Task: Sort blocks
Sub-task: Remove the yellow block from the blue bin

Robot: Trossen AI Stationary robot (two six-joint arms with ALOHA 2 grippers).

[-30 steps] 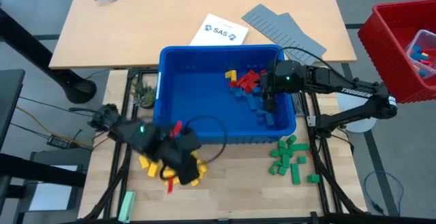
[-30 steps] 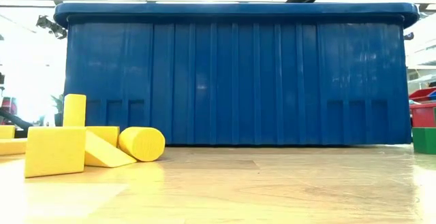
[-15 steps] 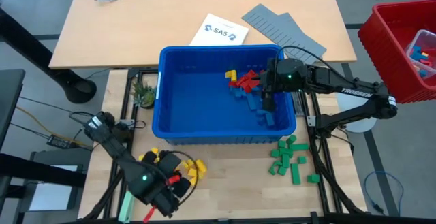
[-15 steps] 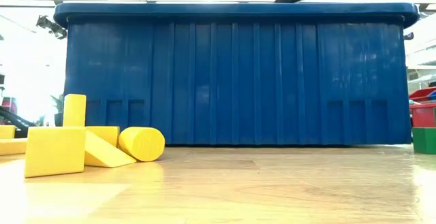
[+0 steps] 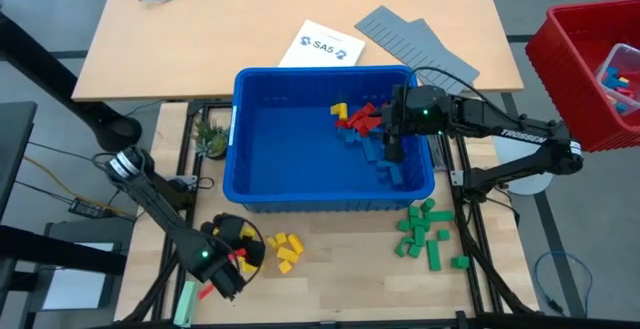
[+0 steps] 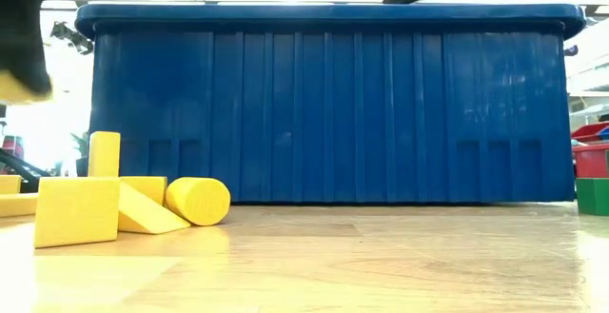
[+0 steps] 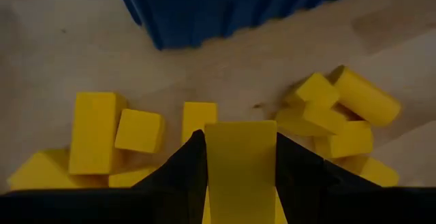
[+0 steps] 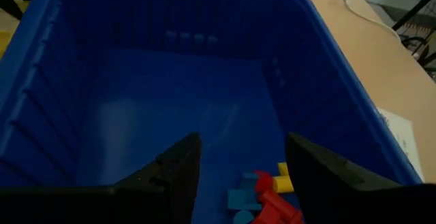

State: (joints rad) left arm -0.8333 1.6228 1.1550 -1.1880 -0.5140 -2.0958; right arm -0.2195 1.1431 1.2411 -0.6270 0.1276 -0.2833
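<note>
Blocks are lying sorted near the bench's front edge: yellow pile (image 5: 285, 249) and green pile (image 5: 425, 231). Left gripper (image 7: 240, 176) is gripping a yellow block (image 7: 240, 157) above the yellows; a careless release could scatter them. Right gripper (image 8: 238, 157) is hovering, fingers apart and empty, above the blue bin (image 5: 262, 169).

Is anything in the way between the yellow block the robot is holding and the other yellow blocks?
Nothing visible. The left gripper holds a yellow block right over the yellow pile on the table, with only bare wood between.
</note>
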